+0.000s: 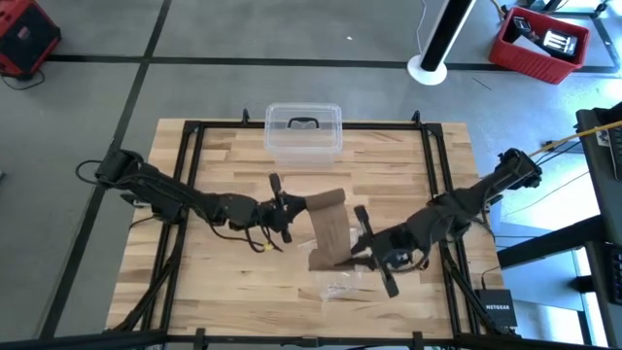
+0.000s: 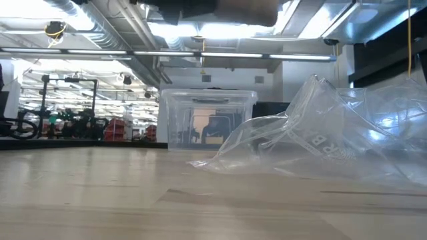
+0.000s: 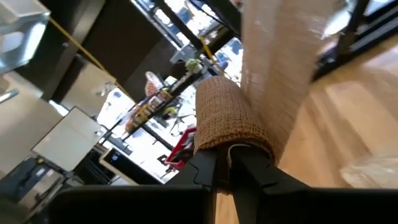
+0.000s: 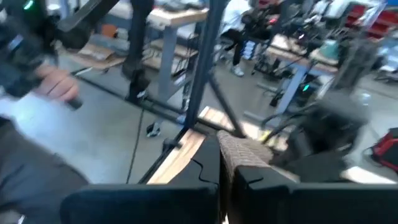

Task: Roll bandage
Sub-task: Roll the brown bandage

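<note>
The dull brown bandage [image 1: 328,228] stretches between my two grippers over the table's middle, lifted off the wood; in the low view it shows only at the top edge [image 2: 247,9]. My left gripper [image 1: 290,205] is shut on its far end. My right gripper [image 1: 352,251] is shut on its near end. In the left wrist view the held end is curled over the fingertips [image 3: 229,121] and the strip runs away from it [image 3: 277,50]. My left gripper pinches the bandage's far end [image 3: 231,144] between its two fingers, where the fabric curls over in a fold. The fingers come level from the table's left. The strip is clear of the table. My right gripper pinches the bandage's near end [image 4: 241,153] between its two fingers. The fingers come from the table's right, about level. That end is clear of the table.
A crinkled clear plastic bag [image 1: 337,287] lies on the table just near of the bandage; it also shows in the low view [image 2: 313,140]. A clear plastic box with a dark handle [image 1: 303,131] stands at the far edge. A person's hand [image 4: 59,84] shows beyond the table.
</note>
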Robot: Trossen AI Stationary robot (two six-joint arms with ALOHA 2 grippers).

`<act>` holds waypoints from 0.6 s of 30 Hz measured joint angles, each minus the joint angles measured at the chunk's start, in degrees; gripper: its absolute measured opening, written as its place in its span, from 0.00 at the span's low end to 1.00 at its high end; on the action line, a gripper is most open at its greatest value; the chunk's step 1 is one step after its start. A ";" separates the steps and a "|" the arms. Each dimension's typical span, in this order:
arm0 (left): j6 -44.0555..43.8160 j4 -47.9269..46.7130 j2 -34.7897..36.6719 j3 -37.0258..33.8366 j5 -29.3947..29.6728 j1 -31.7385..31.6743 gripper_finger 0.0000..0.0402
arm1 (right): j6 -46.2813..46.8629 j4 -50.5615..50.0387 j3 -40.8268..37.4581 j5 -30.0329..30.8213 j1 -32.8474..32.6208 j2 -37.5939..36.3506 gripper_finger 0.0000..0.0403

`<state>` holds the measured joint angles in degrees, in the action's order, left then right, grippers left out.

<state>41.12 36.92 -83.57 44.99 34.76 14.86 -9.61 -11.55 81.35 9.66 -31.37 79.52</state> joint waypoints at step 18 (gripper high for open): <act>-0.48 2.10 -4.27 0.00 -4.54 10.89 0.05 | 0.58 -9.70 4.13 -0.39 23.90 -1.76 0.01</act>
<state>40.65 39.03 -87.83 44.99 30.22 25.76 -9.03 -21.26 85.48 9.26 -7.47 77.76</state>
